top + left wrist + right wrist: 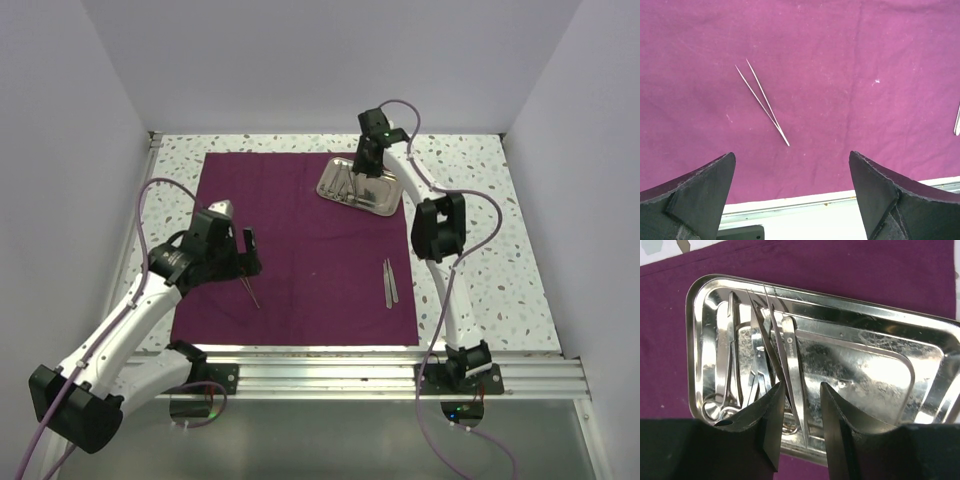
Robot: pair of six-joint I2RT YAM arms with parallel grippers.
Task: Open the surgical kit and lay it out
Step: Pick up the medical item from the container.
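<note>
The dark purple cloth (300, 230) lies spread flat on the table. The steel tray (385, 205) sits on its far right part and holds several silver instruments. My right gripper (365, 165) is down in the tray (840, 302). In the right wrist view its gripper (802, 385) is narrowly open and straddles a pair of tweezers (795, 375). Ring-handled scissors (722, 375) lie at the tray's left end. My left gripper (240, 250) hovers open and empty over the cloth's left part. Slim tweezers (762, 102) lie on the cloth ahead of the open gripper (791, 154).
Two slim metal instruments lie side by side on the cloth's right front part, and the tip of one shows in the left wrist view (957, 122). A metal rail (380, 365) runs along the table's near edge. White walls enclose the speckled table (480, 240).
</note>
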